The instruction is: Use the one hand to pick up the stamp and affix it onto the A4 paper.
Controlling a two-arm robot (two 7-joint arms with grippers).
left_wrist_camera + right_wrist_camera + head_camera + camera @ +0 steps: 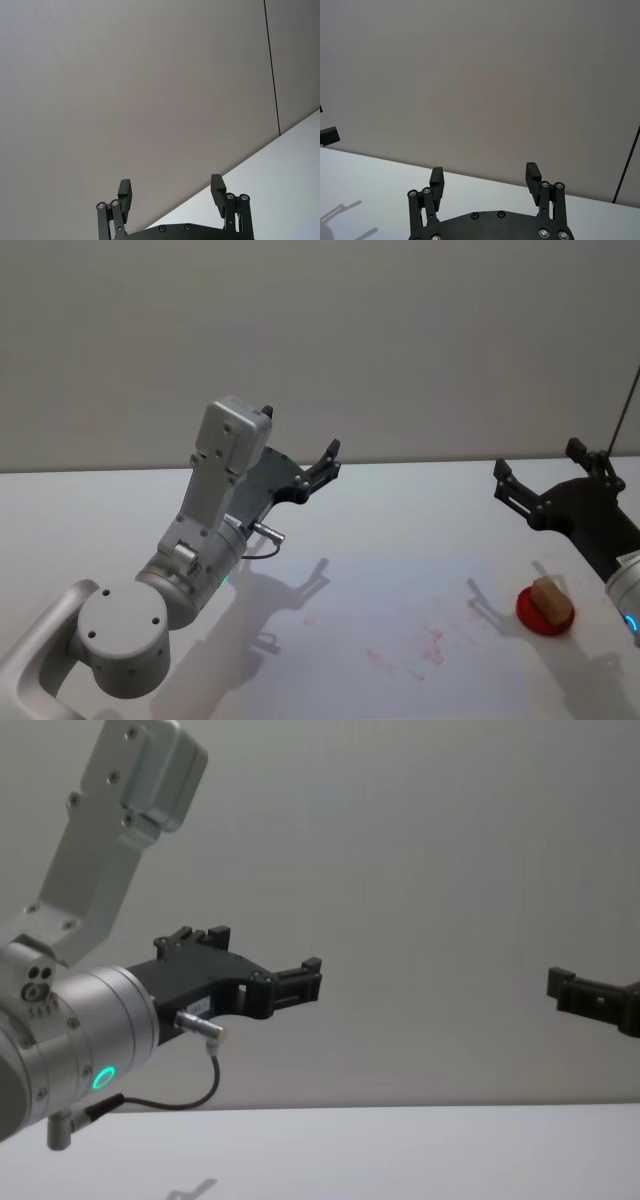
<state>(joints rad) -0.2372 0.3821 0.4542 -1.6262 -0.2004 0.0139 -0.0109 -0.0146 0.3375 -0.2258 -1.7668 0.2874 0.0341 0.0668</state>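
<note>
Stamp: a small tan-brown wooden block, standing in the red pad at the table's right side, gripped by nothing.
Container: a low round red ink pad, holding the stamp alone, just beside the paper's right edge.
Paper: a white A4 sheet lying flat on the white table, with faint red marks.
Left gripper: raised above the table's left, fingers spread, empty.
Right gripper: raised behind the pad, fingers spread, empty.
</note>
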